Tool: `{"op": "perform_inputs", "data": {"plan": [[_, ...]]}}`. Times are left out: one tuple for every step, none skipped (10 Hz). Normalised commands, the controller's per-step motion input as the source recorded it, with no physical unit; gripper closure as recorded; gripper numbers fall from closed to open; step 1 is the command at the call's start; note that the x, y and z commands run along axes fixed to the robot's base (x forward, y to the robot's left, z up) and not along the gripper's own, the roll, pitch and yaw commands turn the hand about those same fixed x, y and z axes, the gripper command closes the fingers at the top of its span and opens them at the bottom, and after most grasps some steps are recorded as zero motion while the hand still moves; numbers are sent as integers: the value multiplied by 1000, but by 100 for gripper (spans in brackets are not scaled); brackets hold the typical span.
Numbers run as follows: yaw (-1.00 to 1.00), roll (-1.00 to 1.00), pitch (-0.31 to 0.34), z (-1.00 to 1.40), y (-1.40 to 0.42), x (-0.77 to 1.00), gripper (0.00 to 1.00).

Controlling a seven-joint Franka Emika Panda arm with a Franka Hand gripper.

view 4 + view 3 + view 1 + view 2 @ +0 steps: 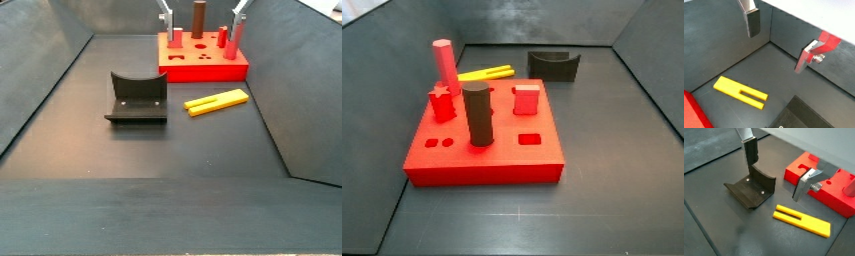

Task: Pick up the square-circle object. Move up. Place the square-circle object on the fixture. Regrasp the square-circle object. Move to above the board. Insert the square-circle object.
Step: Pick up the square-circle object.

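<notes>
Evidently the tool (774,175) hung open and empty above the floor; in both wrist views its two silver fingers (753,22) stood well apart with nothing between them. The square-circle object (802,220) lay flat on the dark floor, in a side view (217,101) at about three o'clock from the fixture (136,97) and at about six o'clock from the board (205,61), touching neither. It appeared to be a rigid, light moulded piece: two parallel bars joined at one end, with a slot open at the other (741,92). Its smooth faces could slip, so the soundest hold was judged to be across the narrow width near mid-length, pads on the long flat sides.
</notes>
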Motion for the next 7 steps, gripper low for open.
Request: {"op": "perform_inputs", "data": {"plan": [[-37, 0, 0, 0, 0, -106, 0], [-886, -63, -89, -509, 0, -240, 0], [-1000, -29, -199, -709, -14, -66, 0], [-1000, -21, -200, -731, -11, -80, 0], [-1000, -20, -204, -734, -11, -89, 0], [-1000, -21, -211, -737, -14, -91, 0], [-1000, -34, -236, -683, -57, -77, 0]]}}
